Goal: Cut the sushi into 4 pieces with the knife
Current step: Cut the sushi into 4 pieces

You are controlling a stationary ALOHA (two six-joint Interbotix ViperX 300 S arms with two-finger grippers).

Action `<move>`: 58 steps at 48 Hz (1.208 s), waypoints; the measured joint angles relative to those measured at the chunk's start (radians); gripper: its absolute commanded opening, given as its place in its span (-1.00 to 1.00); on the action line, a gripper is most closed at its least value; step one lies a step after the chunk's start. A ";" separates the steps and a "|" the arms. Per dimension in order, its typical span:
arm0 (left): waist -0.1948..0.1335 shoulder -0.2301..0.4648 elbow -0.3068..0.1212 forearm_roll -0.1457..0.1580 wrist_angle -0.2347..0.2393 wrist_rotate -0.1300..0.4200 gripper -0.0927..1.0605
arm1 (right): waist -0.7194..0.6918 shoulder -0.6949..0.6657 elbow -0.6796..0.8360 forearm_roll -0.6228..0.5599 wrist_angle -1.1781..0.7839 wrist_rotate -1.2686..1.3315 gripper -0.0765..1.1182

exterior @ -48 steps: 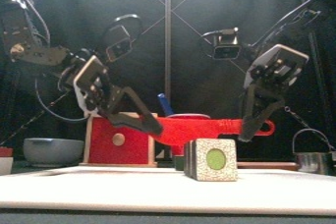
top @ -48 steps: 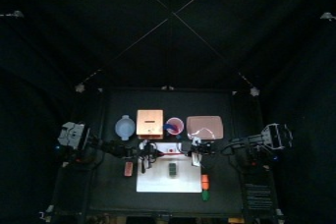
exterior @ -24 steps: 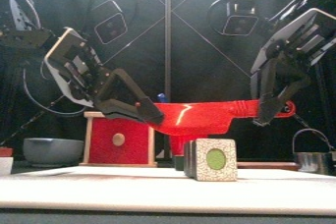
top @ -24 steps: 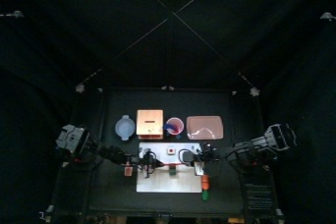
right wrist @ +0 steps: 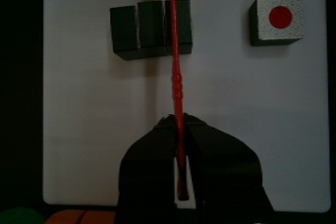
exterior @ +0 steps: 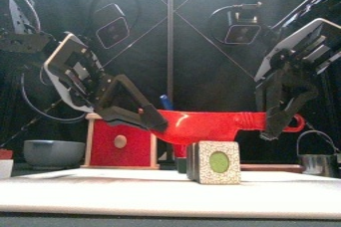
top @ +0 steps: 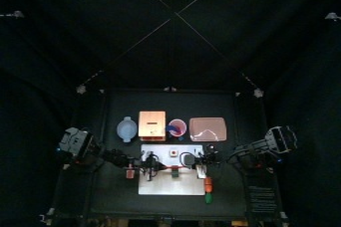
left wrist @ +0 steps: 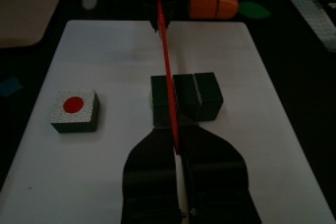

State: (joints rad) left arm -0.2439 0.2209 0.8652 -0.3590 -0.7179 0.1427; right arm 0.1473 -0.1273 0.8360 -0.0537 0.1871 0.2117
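Little of the cutting looks done. The sushi roll (exterior: 216, 161) sits low and centre in the front view on the white cutting board (exterior: 80, 186), with its speckled end and green middle facing the camera. At the upper left of the right wrist view it shows as three dark green blocks side by side, with seams but no gap between them, so I judge those joints uncut. A white piece with a red dot (right wrist: 277, 19) lies apart from the roll at that view's upper right; I cannot tell whether it came off this roll. The red knife (exterior: 220, 122) hangs level across the middle of the front view, just above the roll, and seems not to touch it. The left gripper (exterior: 163, 124) has its fingers clamped on one end and the right gripper (exterior: 273, 127) is clamped on the other. The wrist views show the left jaws pinched together on the thin red blade and the right jaws on the handle. In the right wrist view the blade lies over a seam, so a press there looks near, and the cuts needed to make four pieces remain. No brand, label or writing can be read anywhere.
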 measured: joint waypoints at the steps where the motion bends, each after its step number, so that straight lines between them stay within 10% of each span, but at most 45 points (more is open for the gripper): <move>1: 0.000 0.003 0.000 -0.003 0.000 0.000 -0.66 | 0.000 0.000 -0.002 0.002 -0.002 0.000 -0.80; 38: -0.012 0.107 -0.029 -0.038 0.021 0.005 -0.66 | -0.003 0.091 -0.005 0.011 -0.034 0.002 -0.80; 58: 0.071 0.095 -0.032 -0.029 0.034 0.052 -0.66 | -0.071 0.104 -0.005 -0.015 -0.032 0.003 -0.80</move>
State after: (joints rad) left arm -0.1733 0.3160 0.8330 -0.3881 -0.6842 0.1948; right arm 0.0767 -0.0230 0.8314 -0.0690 0.1549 0.2148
